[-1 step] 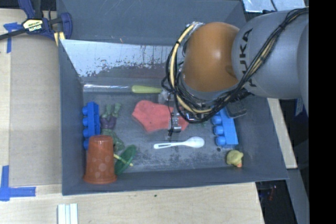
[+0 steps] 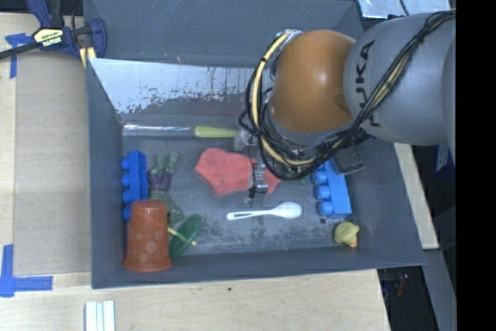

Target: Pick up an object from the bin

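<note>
End effector [image 2: 256, 184] over red flat piece [image 2: 221, 169], seemingly lying left-right.

The spoon [image 2: 267, 212] lies before the cloth [image 2: 221, 169]; cup [image 2: 148, 236] far left; hand [image 2: 256, 188] seemingly at cloth's edge.

Target you are looking at: red piece [image 2: 221, 169], mid-floor of the bin [image 2: 232, 263]. Pinkish-red, soft-looking, irregular outline, broad at the left and narrowing to the right. It lies flat, not propped on anything. Its right end runs under the gripper [image 2: 257, 184], so you cannot judge that edge. White spoon [image 2: 267, 212] lies just in front, apart from it; yellow-green stick [image 2: 215, 132] lies behind, near the back wall.
</note>
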Robot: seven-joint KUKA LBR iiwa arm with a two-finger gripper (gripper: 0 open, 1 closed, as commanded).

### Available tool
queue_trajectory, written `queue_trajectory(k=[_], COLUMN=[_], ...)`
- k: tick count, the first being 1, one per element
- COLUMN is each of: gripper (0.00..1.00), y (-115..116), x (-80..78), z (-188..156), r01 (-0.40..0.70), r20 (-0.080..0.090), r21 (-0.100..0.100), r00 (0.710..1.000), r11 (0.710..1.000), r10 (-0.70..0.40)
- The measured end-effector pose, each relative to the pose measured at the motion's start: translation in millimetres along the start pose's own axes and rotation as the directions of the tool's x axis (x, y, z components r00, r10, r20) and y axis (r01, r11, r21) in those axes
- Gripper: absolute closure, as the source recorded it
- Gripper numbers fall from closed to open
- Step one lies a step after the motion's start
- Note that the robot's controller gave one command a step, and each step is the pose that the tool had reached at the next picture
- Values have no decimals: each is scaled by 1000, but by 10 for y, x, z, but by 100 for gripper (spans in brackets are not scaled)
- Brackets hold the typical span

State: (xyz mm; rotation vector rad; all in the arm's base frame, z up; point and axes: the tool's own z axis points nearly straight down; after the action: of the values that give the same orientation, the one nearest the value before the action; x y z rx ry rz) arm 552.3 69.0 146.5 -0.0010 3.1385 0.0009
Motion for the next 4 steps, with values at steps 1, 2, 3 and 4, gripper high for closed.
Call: queue_trajectory(k=[1,2,3,4], gripper=[0,100,100,100], y=[3,-141,-141,-215], x=[-141,-350,-350,-443], z=[593,748,748,192], r01=[-50,-48,-49,-24], r20=[6,16,16,10], r21=[-1,-2,-2,-1], r00=[999,999,999,1000], r11=[999,999,999,1000], r10=[50,48,49,24])
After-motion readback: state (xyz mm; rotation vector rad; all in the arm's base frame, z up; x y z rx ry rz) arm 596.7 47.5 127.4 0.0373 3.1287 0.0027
